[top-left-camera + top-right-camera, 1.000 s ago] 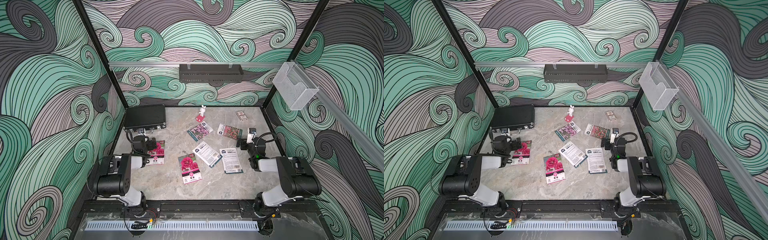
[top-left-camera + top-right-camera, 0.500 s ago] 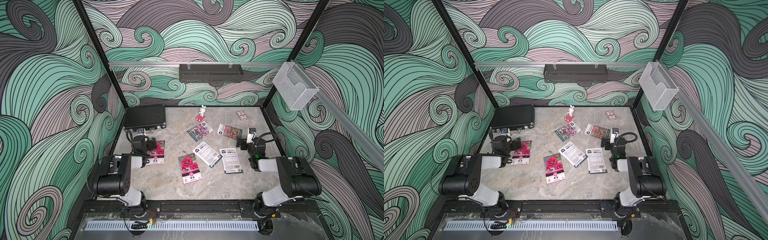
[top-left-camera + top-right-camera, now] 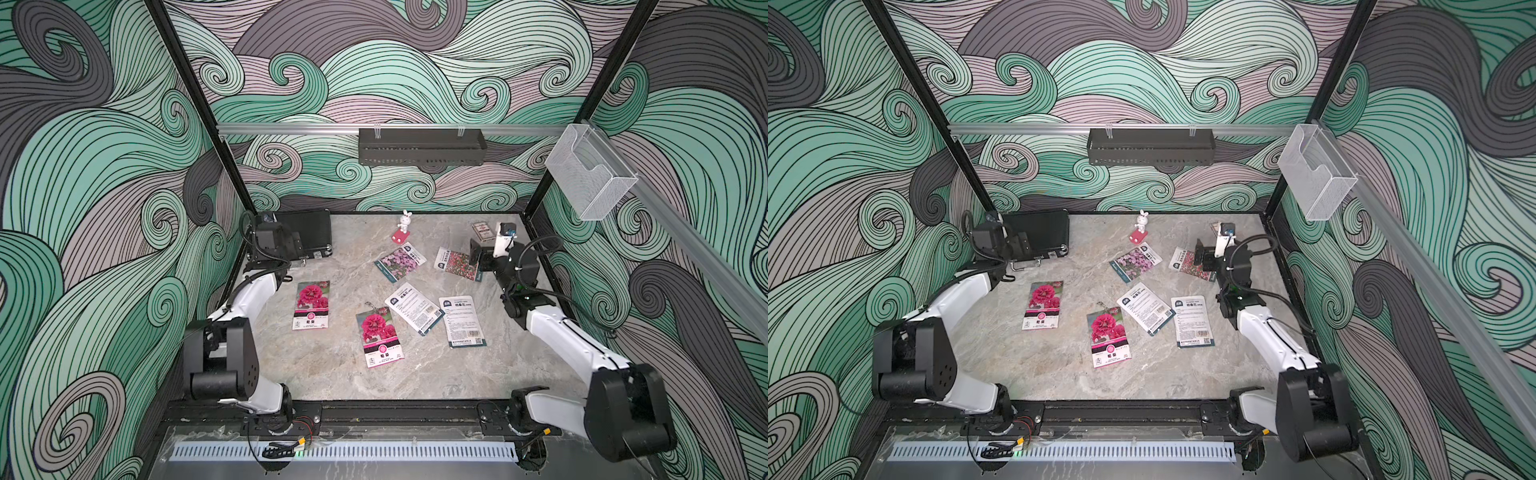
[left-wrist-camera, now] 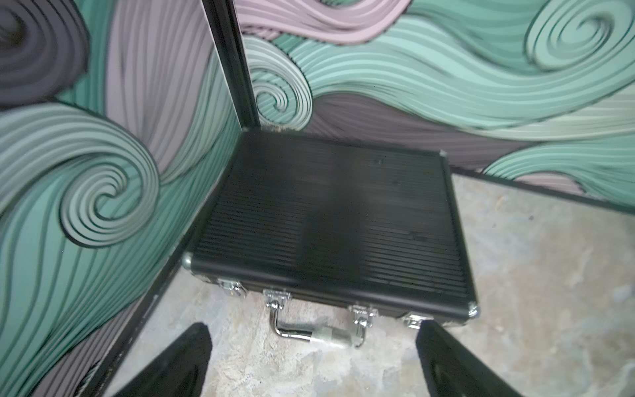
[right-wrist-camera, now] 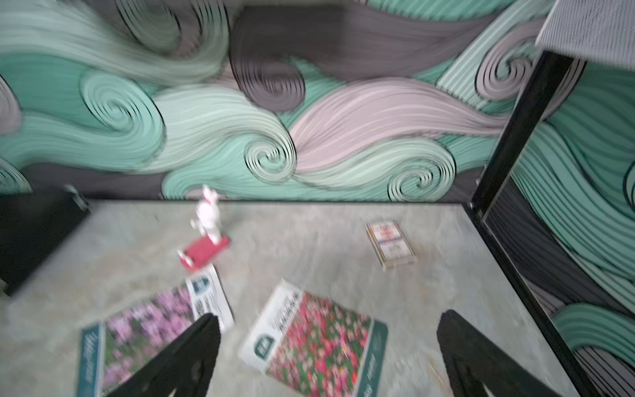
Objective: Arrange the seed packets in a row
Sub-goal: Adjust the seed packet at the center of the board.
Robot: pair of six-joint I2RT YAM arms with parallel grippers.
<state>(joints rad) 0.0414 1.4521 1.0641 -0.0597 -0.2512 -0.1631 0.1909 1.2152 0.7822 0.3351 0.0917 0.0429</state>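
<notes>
1. Lying flat and scattered on the grey marbled worktop [image 3: 332,374]: six seed packets [image 3: 1144,309], at differing angles and in no row.
2. Nearest the left arm: left magenta packet [image 3: 311,305], face up and nearly straight. Toward the front edge from it, and apart from it: middle magenta packet [image 3: 379,336], face up and slightly tilted.
3. Face down, white backs with printed text upward: tilted white packet [image 3: 413,307] and, just beside it toward the right arm, straighter white packet [image 3: 462,321]. Cannot tell whether their edges touch.
4. Further back: purple-pink packet [image 3: 400,262], face up and tilted, just in front of the white rabbit figurine [image 3: 404,226] on its red base. Beside it toward the right arm: red-pink packet [image 3: 457,262], face up.
5. Left hand [image 4: 312,347]: fingers spread wide, holding nothing. Hovers in the back left corner, facing the latches and handle of the closed black case [image 4: 330,223].
6. Right hand [image 5: 330,319]: fingers spread wide, holding nothing. Hangs over the end of the red-pink packet, which shows between the two fingers in the right wrist view. Blurred there, but not touching.
7. At the back right, behind the right hand and apart from every packet: small card box [image 3: 481,230], lying flat.
</notes>
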